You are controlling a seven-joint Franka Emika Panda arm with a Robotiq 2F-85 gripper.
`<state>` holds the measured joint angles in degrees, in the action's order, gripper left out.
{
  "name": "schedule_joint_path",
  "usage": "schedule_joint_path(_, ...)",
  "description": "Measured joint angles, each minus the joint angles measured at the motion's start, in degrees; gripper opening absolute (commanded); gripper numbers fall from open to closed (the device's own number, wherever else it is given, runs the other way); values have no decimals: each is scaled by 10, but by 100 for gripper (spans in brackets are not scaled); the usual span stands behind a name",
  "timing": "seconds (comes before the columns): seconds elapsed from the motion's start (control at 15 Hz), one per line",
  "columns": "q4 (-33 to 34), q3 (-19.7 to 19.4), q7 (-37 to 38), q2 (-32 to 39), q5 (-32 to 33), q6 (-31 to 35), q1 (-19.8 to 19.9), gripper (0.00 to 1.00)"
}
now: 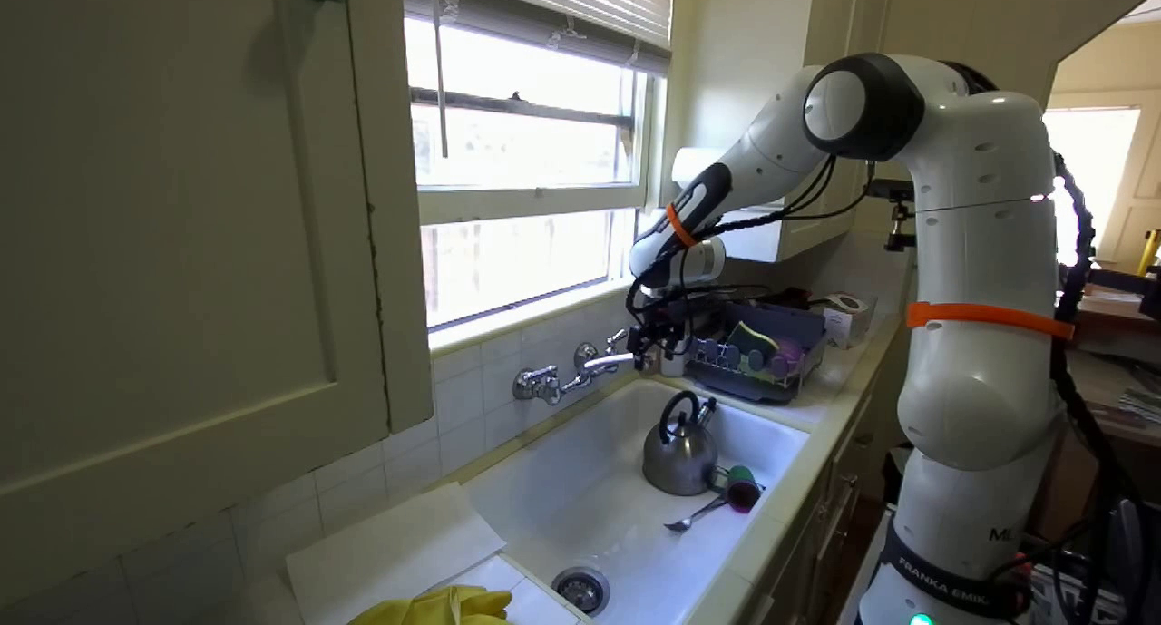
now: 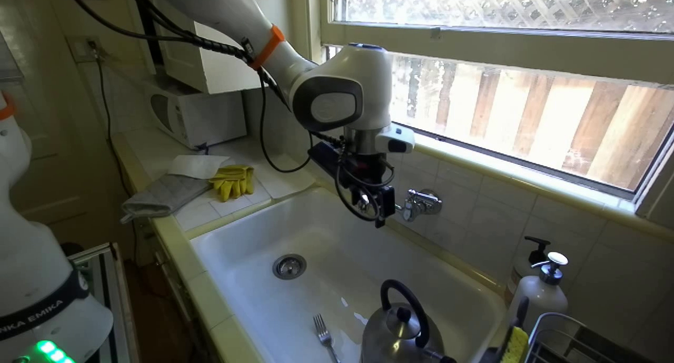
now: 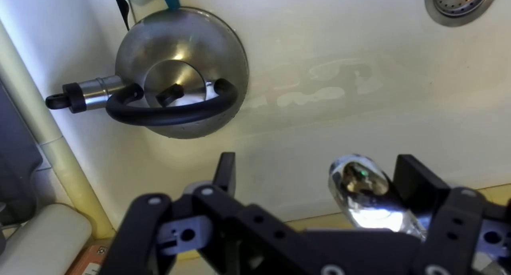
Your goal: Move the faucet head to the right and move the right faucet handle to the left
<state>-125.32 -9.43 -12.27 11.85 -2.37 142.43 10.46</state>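
Observation:
The chrome faucet head [image 1: 609,361] reaches out from the tiled wall over the sink [image 2: 247,221]. In the wrist view the faucet head [image 3: 369,193] lies between the spread fingers of my gripper [image 3: 317,163]. It is close beside the right-hand finger, with a wide gap to the left-hand one; whether it touches is unclear. The gripper also shows in both exterior views [image 1: 651,346] [image 2: 382,213]. A chrome faucet handle on the kettle side [image 2: 421,204] is on the wall just behind the gripper. The opposite handle [image 1: 537,385] shows in an exterior view.
A steel kettle [image 3: 181,71] stands in the sink, with a fork [image 2: 324,334] and a green cup [image 1: 741,487] near it. Soap bottles [image 2: 539,294] and a dish rack [image 1: 757,357] stand at the kettle end. Yellow gloves [image 2: 231,181] lie on the opposite counter.

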Motion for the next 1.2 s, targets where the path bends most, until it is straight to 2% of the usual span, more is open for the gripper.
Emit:
schedule_joint_path(0.2, 0, 0, -17, -2, 0, -16, 2, 100)
schedule_joint_path(0.47, 5, 0, -58, -14, 0, -83, 7, 100)
schedule_joint_path(0.67, 15, 0, -60, -28, -5, -119, 12, 100)
schedule_joint_path(0.87, 35, -5, -25, -39, -10, -143, 18, 100)
schedule_joint_path(1.2, 74, -20, 111, -39, -10, -153, 22, 100)
